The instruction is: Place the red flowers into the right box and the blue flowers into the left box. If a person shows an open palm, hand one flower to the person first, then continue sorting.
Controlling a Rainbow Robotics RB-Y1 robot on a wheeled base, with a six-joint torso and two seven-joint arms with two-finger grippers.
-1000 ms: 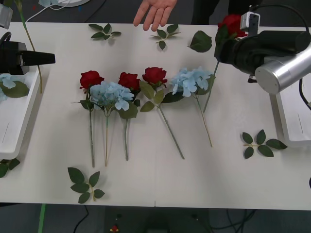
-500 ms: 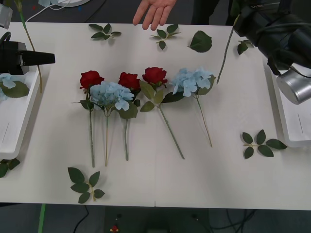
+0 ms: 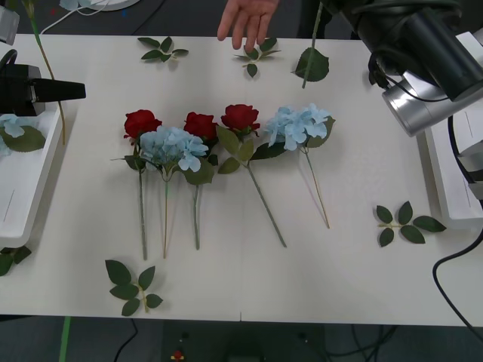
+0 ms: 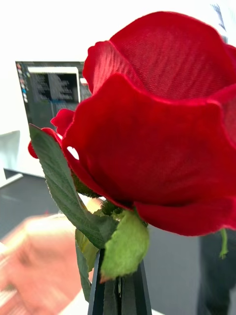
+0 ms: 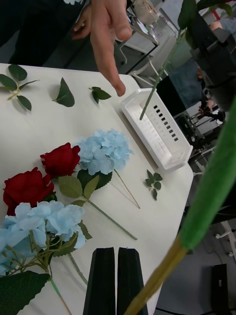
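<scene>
Velvet-petalled red rose [image 4: 162, 123], clamped by its green stem in my right gripper [image 4: 120, 290], is raised at two o'clock over the table toward the person's open palm [image 3: 247, 19], as handover comes first. Left gripper [image 5: 116, 280], fingers together, waits at nine o'clock.

Three roses [image 3: 200, 123] and two hydrangeas [image 3: 299, 124] lying in row mid-table [image 3: 241, 279], stems pointing toward robot. Left box [image 3: 23, 181] sitting at left edge, right box [image 3: 453, 181] at right. Hand [image 3: 247, 19] hovering over far edge.
</scene>
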